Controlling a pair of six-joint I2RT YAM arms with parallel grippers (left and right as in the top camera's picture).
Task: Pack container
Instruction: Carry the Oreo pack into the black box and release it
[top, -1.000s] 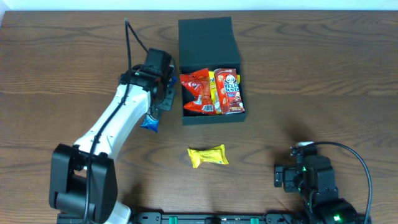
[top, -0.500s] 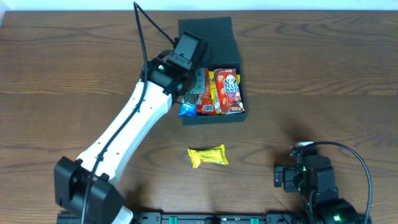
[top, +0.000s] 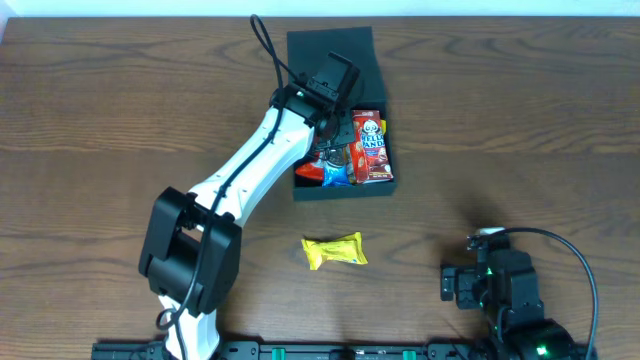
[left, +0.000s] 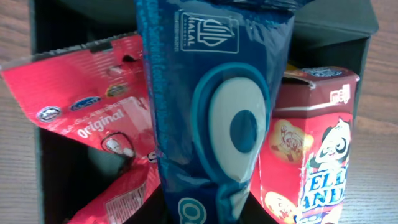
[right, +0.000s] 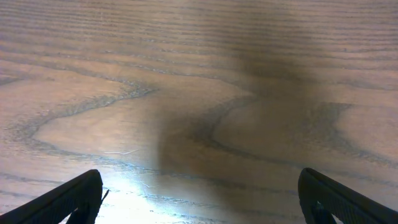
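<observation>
The dark teal container (top: 345, 190) stands at the back centre with its flap lid (top: 330, 62) open away from me. Inside lie a red packet (left: 93, 118) and a red panda-print box (top: 370, 146). My left gripper (top: 335, 150) is over the container's inside, starting to open around a blue packet (left: 214, 112) that hangs down over the red packet; it also shows in the overhead view (top: 333, 173). Its fingertips show on either side of the packet. A yellow packet (top: 335, 250) lies on the table in front of the container. My right gripper (right: 199, 199) is open and empty above bare wood.
The wooden table (top: 520, 130) surrounds the container. The right arm's base (top: 500, 290) sits at the front right with its cable looping beside it. The left arm (top: 240, 190) stretches diagonally from the front left to the container.
My left arm has swung right with the blue packet, from beside the container's left wall to over its inside. The right arm has not moved.
</observation>
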